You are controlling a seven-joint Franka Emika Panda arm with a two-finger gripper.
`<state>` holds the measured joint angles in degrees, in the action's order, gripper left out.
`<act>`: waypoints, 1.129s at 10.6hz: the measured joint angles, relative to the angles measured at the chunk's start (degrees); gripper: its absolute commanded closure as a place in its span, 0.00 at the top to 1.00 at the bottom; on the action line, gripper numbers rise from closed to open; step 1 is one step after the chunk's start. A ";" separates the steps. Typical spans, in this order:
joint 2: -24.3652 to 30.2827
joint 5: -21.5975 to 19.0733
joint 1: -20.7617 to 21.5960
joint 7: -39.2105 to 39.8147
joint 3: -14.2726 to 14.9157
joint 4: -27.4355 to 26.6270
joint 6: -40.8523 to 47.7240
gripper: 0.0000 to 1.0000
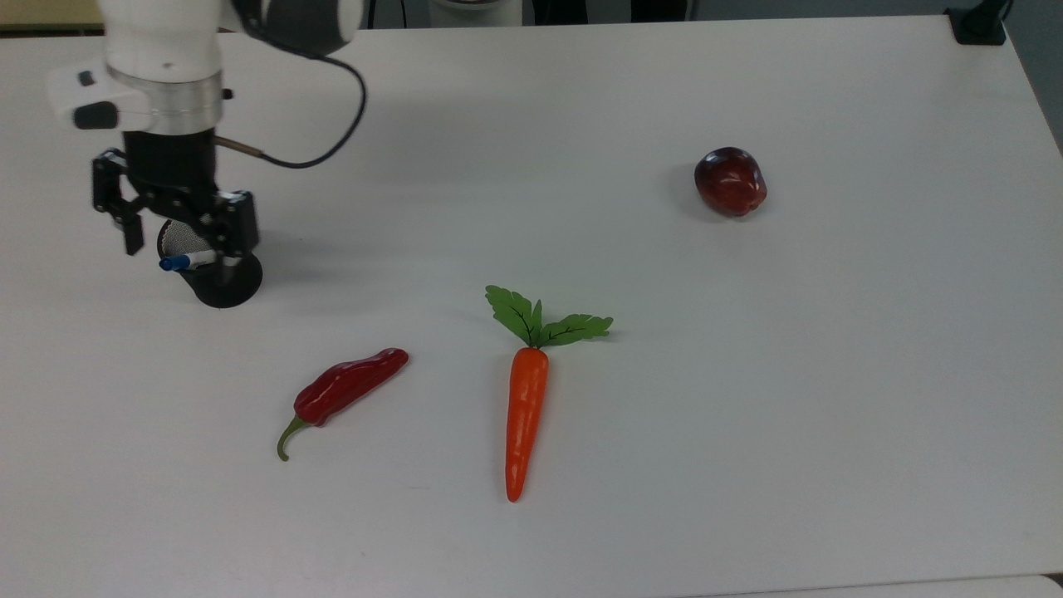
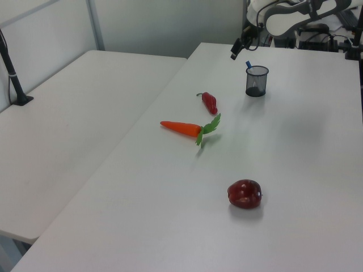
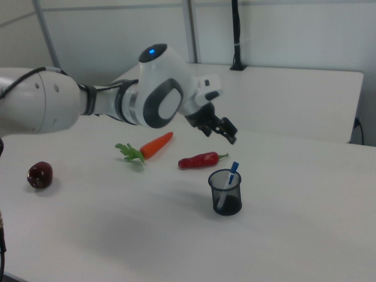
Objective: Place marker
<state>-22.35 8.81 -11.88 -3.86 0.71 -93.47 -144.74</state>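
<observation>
The marker (image 1: 189, 261), white with a blue cap, stands slanted inside the black mesh cup (image 1: 222, 285), its blue end sticking out over the rim. It shows the same way in the right view, marker (image 3: 232, 173) leaning in the cup (image 3: 226, 194), and in the left view, marker (image 2: 248, 64) in the cup (image 2: 256, 82). My gripper (image 1: 181, 236) hangs open well above the cup, fingers spread higher than the marker and not touching it. In the right view my gripper (image 3: 221, 128) is above and behind the cup.
On the white table (image 1: 747, 415) lie a red chilli (image 1: 349, 386), an orange carrot (image 1: 526, 415) with green leaves, and a dark red apple (image 1: 731, 181) at the top view's right. A second table (image 2: 68, 113) adjoins at the left view's left.
</observation>
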 measured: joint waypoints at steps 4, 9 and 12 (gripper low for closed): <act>5.90 0.00 11.53 -3.48 -0.53 1.63 18.33 1.00; 16.11 -0.51 20.74 -1.01 -0.66 1.73 42.71 1.00; 20.60 -4.22 20.78 4.59 0.16 1.65 50.20 1.00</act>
<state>-1.75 4.59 8.90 0.73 0.87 -91.81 -94.55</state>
